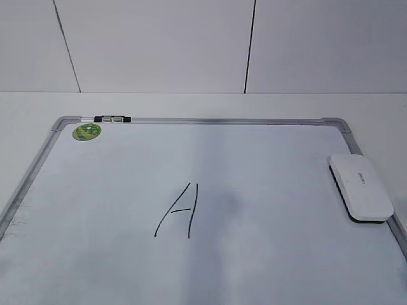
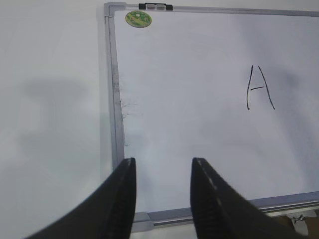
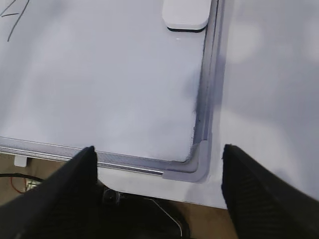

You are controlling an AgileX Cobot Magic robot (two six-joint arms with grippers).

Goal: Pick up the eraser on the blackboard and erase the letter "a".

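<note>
- White rounded plastic eraser (image 1: 360, 187) sat at board's (image 1: 267, 254) 3 o'clock edge; no lowercase "a" was visible, but the capital "A" was still there to erase.
- Left gripper (image 2: 163, 172) was part-open, right gripper (image 3: 158, 164) wide, both empty.
- Next: pick up eraser, erase the "A".

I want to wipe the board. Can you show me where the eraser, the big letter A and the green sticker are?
eraser (image 1: 360, 185), exterior view, middle of its white top.
capital A (image 1: 189, 213), exterior view, on its right stroke.
green sticker (image 1: 87, 131), exterior view, centre of the round sticker.
</note>
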